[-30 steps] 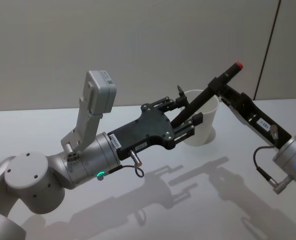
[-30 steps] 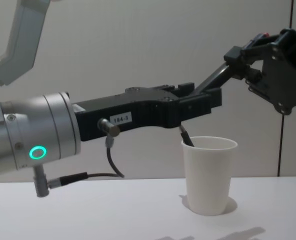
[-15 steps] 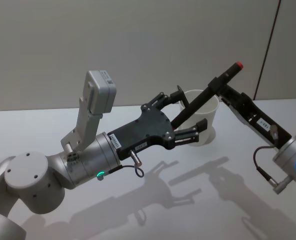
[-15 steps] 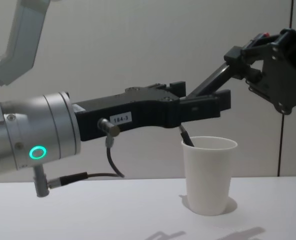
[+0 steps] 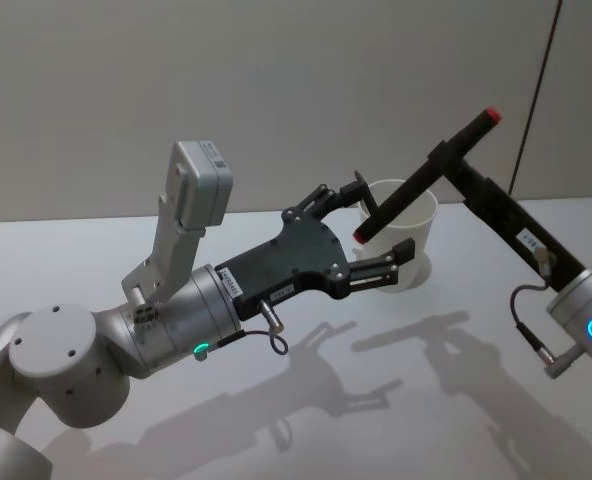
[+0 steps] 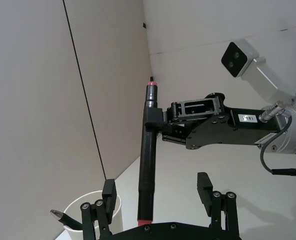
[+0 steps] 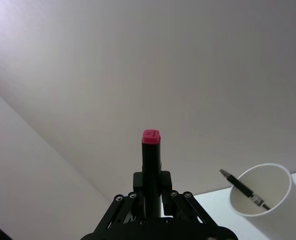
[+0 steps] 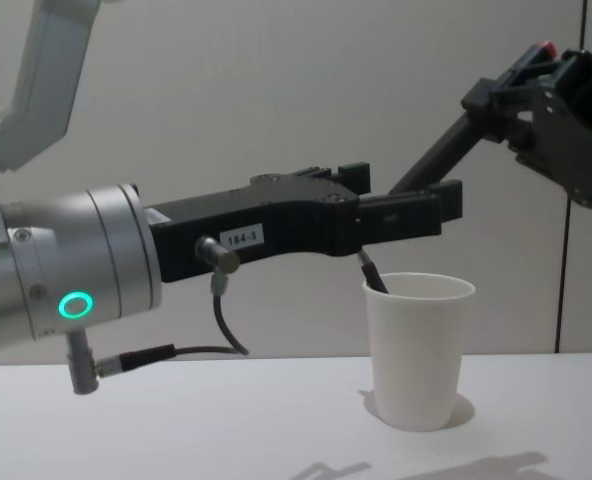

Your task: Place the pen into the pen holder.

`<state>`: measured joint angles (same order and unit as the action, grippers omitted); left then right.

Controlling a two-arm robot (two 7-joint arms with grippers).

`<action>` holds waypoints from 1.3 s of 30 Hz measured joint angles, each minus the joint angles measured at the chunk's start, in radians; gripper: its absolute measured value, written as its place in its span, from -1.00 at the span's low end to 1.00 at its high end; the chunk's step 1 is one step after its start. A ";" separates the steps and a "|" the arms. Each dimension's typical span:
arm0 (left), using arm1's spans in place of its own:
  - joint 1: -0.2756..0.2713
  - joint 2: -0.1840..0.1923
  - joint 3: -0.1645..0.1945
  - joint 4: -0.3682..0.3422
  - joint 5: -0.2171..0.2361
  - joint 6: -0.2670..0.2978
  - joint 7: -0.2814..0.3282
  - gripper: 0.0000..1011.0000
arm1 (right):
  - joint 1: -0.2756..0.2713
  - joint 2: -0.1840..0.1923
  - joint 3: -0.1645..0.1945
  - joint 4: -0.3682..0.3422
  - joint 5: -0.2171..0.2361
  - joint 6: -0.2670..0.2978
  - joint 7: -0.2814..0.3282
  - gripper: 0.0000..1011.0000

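My right gripper point(image 5: 450, 160) is shut on a black pen point(image 5: 416, 182) with red ends, holding it slanted above the white paper-cup pen holder point(image 5: 422, 226). The pen's lower end hangs over the cup's mouth between the spread fingers of my left gripper point(image 5: 381, 222), which is open and touches nothing. From the chest the pen point(image 8: 441, 160) slopes down from the right gripper point(image 8: 506, 100) behind the left gripper point(image 8: 413, 185), above the pen holder point(image 8: 418, 350). A second, slimmer pen point(image 8: 373, 275) leans inside the cup. In the left wrist view the pen point(image 6: 148, 165) stands between the open fingers.
The pen holder stands on a bare white table point(image 5: 376, 400) near a plain wall. The left arm's forearm point(image 8: 76, 270) stretches across the front left of the table, level with the cup's rim.
My left gripper opened and let go of the pen. My right gripper then shifted the pen slightly up and to the right, its lower end staying near the cup's mouth.
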<state>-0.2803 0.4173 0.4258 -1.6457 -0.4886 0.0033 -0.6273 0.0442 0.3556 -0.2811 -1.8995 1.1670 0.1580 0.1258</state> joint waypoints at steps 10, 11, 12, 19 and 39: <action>0.000 0.000 0.000 0.000 0.000 0.000 0.000 0.98 | 0.006 0.010 -0.001 0.004 -0.150 -0.087 -0.032 -0.64; 0.000 0.000 0.000 0.000 0.000 0.000 0.000 0.98 | 0.008 0.011 0.000 0.006 -0.158 -0.092 -0.033 -0.64; 0.000 0.000 0.000 0.000 0.000 0.000 0.000 0.98 | 0.012 0.013 0.003 0.013 -0.173 -0.102 -0.033 -0.64; 0.000 0.000 0.000 0.000 0.000 0.000 0.000 0.98 | 0.035 0.020 0.016 0.049 -0.215 -0.127 -0.021 -0.64; 0.000 0.000 0.000 0.000 0.000 0.000 0.000 0.98 | 0.145 -0.001 0.034 0.229 -0.275 -0.136 0.091 -0.64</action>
<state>-0.2802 0.4173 0.4259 -1.6457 -0.4885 0.0034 -0.6273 0.1893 0.3548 -0.2467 -1.6701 0.8915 0.0215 0.2169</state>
